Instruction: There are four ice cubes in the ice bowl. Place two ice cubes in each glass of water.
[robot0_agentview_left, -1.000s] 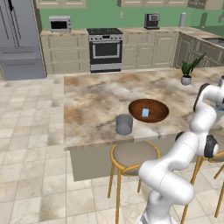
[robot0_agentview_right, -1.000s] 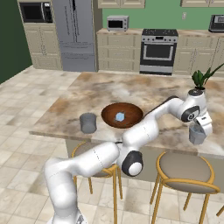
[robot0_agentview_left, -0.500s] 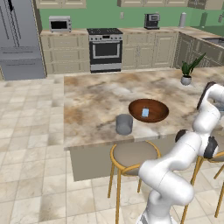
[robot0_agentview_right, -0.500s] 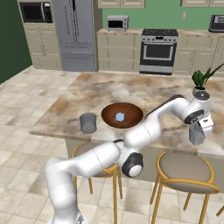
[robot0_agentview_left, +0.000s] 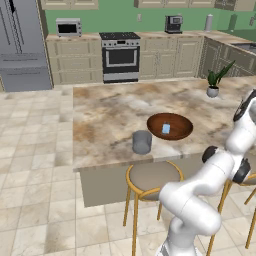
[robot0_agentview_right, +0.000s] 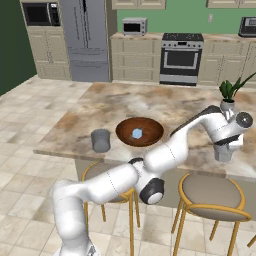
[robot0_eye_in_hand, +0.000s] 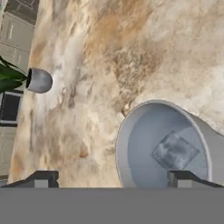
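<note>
The hand (robot0_agentview_right: 226, 146) hangs just above the right glass (robot0_agentview_right: 223, 152) with its fingers spread wide and nothing between them. It sits there, I judge, because this is the drop spot: in the hand view one cube (robot0_eye_in_hand: 175, 151) lies inside that glass (robot0_eye_in_hand: 162, 146), well to the right of the midline of the fingertips. The bowl (robot0_agentview_left: 169, 126) stands mid-counter (robot0_agentview_left: 110, 115), well apart from the hand, with at least one pale cube (robot0_agentview_left: 166, 129) in it; how many remain I cannot tell. The other glass (robot0_agentview_left: 142, 142) stands near the bowl at the counter's front edge, and its contents cannot be made out. The left base view gives that pair but cuts the arm off at the picture's edge; the right base view gives the whole row. A plant pot (robot0_eye_in_hand: 39, 80) stands further back.
</note>
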